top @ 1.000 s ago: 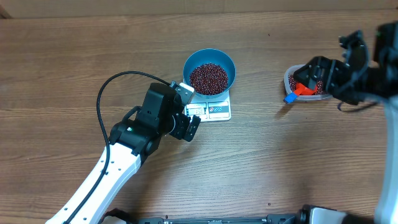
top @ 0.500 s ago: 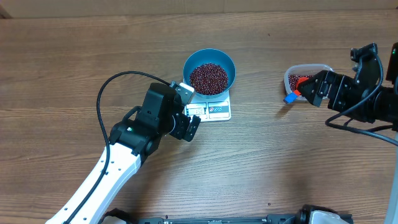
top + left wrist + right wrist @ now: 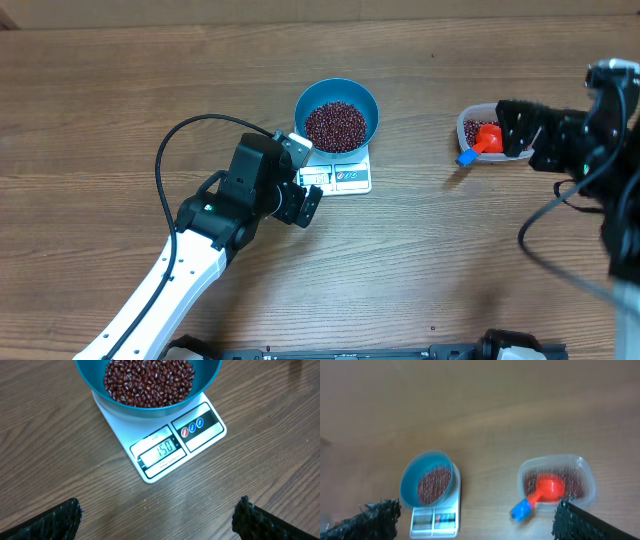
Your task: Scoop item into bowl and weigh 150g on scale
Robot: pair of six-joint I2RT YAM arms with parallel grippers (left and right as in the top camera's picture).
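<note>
Left wrist view shows the round deep blue bowl of small dark red-brown beans sitting on the flat white rectangular scale, at twelve o'clock of the wide, empty left gripper, apparently aimed to read its display, while the right gripper gapes empty too.

The left wrist view's top edge cuts off the bowl; in the blurred right wrist view the scale shows no readable display.
</note>
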